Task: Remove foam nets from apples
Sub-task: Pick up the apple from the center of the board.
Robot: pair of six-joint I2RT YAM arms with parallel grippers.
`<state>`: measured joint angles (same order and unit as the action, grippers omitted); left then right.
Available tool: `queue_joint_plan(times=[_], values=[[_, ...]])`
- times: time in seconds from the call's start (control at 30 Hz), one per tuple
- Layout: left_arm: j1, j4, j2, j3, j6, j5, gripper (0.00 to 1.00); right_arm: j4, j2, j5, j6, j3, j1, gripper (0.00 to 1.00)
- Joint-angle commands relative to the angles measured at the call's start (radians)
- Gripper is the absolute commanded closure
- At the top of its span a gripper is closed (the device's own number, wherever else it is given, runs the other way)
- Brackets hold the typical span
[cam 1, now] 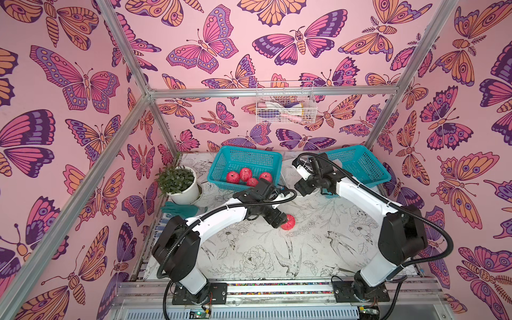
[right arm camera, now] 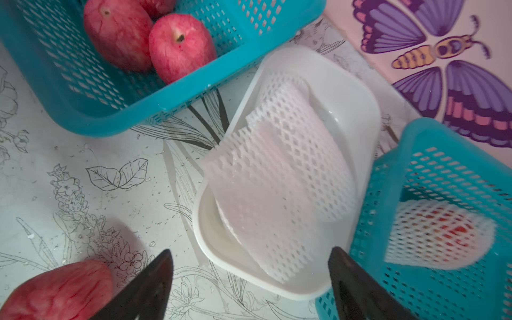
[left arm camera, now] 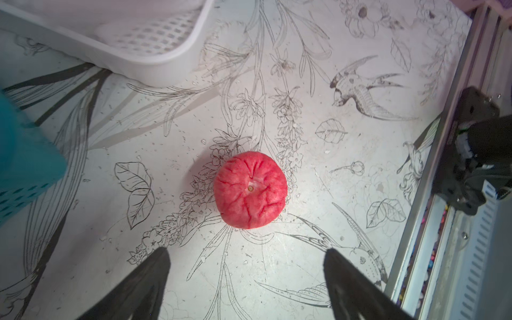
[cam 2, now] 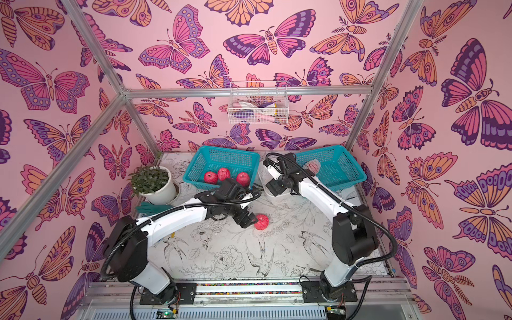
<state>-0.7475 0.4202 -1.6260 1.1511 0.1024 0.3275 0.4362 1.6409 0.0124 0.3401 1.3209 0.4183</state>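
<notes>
A bare red apple (left arm camera: pixel 250 189) lies on the printed table (left arm camera: pixel 304 171), just ahead of my left gripper (left arm camera: pixel 246 253), which is open and holds nothing; in both top views the apple (cam 1: pixel 288 222) (cam 2: pixel 261 221) sits right beside that gripper (cam 1: pixel 279 221). My right gripper (right arm camera: pixel 250 252) is open above the near end of the white tray (right arm camera: pixel 360 116), where loose foam nets (right arm camera: pixel 277 171) lie piled. A netted apple (right arm camera: pixel 435 235) sits in the right teal basket (right arm camera: pixel 415 291). Several bare apples (cam 1: pixel 245 174) rest in the left teal basket (cam 1: pixel 221 160).
A potted plant (cam 1: pixel 180 182) and green gloves (cam 1: pixel 177 209) stand at the table's left edge. A wire basket (cam 1: pixel 285 108) hangs on the back wall. An aluminium rail (left arm camera: pixel 432 221) runs along the table's front, with the arm bases on it.
</notes>
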Motion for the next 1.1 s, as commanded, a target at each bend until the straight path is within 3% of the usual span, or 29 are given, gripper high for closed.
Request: queue_joint_plan(times=[0.0,0.27,0.47,0.73,1.07], values=[[-0.023,0.038,-0.048,0.023,0.033,0.051,0.00,-0.015,-0.080,-0.104,-0.078,-0.049,-0.019,0.10],[-0.052,0.114,-0.196,0.141,0.066,0.045,0.00,-0.084,-0.344,-0.140,-0.161,-0.294,-0.109,0.00],[-0.052,0.127,-0.261,0.194,0.048,-0.012,0.00,-0.083,-0.461,-0.147,-0.168,-0.395,-0.134,0.01],[-0.052,0.156,-0.329,0.247,0.050,-0.021,0.02,-0.087,-0.475,-0.132,-0.171,-0.428,-0.142,0.01],[-0.052,0.160,-0.348,0.265,0.071,0.002,0.20,-0.097,-0.442,-0.094,-0.178,-0.428,-0.143,0.01]])
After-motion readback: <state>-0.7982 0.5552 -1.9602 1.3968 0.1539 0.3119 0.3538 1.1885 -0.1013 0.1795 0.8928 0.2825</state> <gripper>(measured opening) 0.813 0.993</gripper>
